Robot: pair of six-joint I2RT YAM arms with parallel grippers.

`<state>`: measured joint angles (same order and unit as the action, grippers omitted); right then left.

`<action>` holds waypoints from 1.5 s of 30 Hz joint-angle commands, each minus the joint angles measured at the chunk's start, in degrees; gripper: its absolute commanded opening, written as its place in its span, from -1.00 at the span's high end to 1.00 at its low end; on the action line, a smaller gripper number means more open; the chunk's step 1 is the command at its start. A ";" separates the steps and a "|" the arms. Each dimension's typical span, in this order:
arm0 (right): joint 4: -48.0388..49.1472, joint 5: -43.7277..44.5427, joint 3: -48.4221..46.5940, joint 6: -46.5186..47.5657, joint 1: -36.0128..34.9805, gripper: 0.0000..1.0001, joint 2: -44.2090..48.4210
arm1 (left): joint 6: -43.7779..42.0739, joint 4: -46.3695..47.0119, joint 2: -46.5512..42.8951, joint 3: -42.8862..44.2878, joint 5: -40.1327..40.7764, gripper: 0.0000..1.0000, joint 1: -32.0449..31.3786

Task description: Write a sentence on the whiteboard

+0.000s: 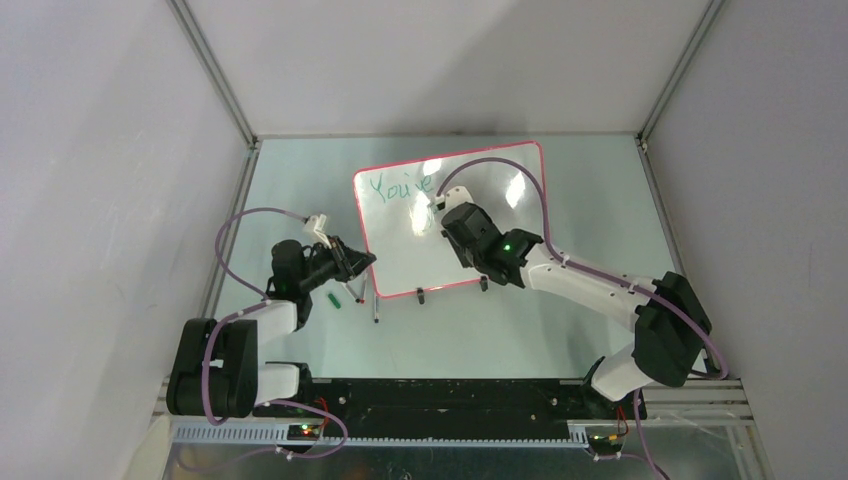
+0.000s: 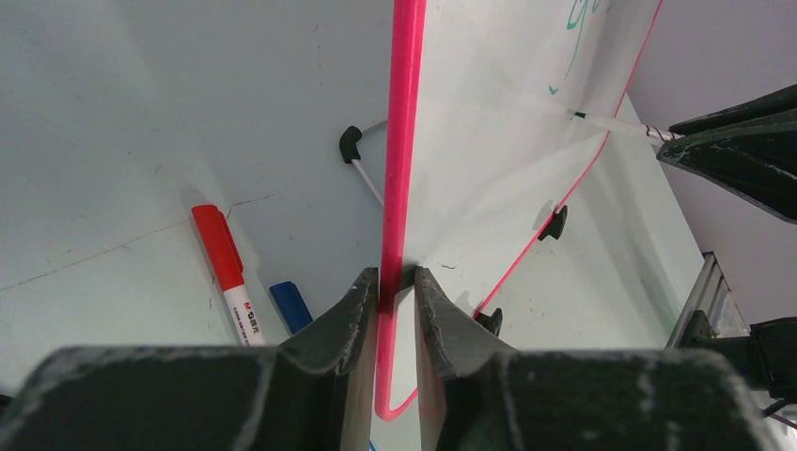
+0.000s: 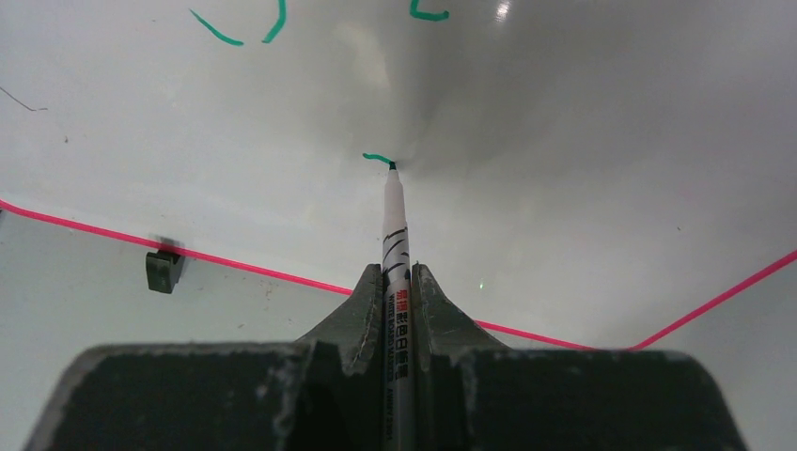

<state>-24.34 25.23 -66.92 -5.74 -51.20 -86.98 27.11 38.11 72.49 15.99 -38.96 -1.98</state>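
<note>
The whiteboard (image 1: 400,250) sits on the pale table (image 1: 560,330), turned askew, so that its long edges slant across the top view; its thin red-pink rim runs all round, and two black clip feet (image 1: 420,295) stand on the long edge nearest the arms. The sentence (image 1: 400,187) so far reads "You're" in teal-green marker, in the far left corner of the board.

The left gripper (image 1: 358,260) is closed on the board's left edge; in the left wrist view its gripper (image 2: 397,282) has the pink rim pinched between both fingers, close to a rounded corner, and the whiteboard (image 2: 489,141) is seen nearly edge-on. Beside it on the table lie a red marker (image 2: 226,263) and, just next to that, a blue piece (image 2: 291,305) whose kind I cannot tell.

The right gripper (image 1: 440,212) reaches over the middle of the board, below and to the right of the written word; it is clamped on a white marker (image 3: 395,235), with the barrel between the fingers of the gripper (image 3: 397,277). The marker's dark tip touches the whiteboard (image 3: 564,141) at the end of a short teal stroke (image 3: 376,157); the lower ends of other letters show at the top of that view, and one clip foot (image 3: 164,271) sits at the pink rim to the left.
</note>
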 commanded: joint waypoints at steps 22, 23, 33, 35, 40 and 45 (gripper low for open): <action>1.94 -5.38 -1.55 -0.13 2.89 1.00 6.09 | -0.66 -0.14 -0.59 1.06 2.45 0.55 0.09; 1.85 -5.38 -2.14 -0.10 3.05 1.00 5.75 | -0.68 -0.14 -0.64 1.06 2.48 0.55 0.08; 2.05 -5.97 -4.18 0.28 3.88 1.00 2.65 | -0.70 -0.14 -0.67 1.06 2.48 0.55 0.04; 2.22 -6.05 -4.21 0.29 4.07 1.00 2.28 | -0.67 -0.14 -0.68 1.06 2.47 0.55 0.04; 2.69 -6.12 -4.27 0.23 4.43 1.00 1.81 | -0.77 -0.14 -0.65 1.06 2.46 0.55 0.07; 2.38 -5.88 -4.28 0.16 4.69 1.00 0.88 | -0.79 -0.15 -0.64 1.06 2.45 0.55 0.04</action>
<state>-23.62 18.98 -68.82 -5.74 -46.85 -85.03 27.09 38.06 72.42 15.99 -38.96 -1.98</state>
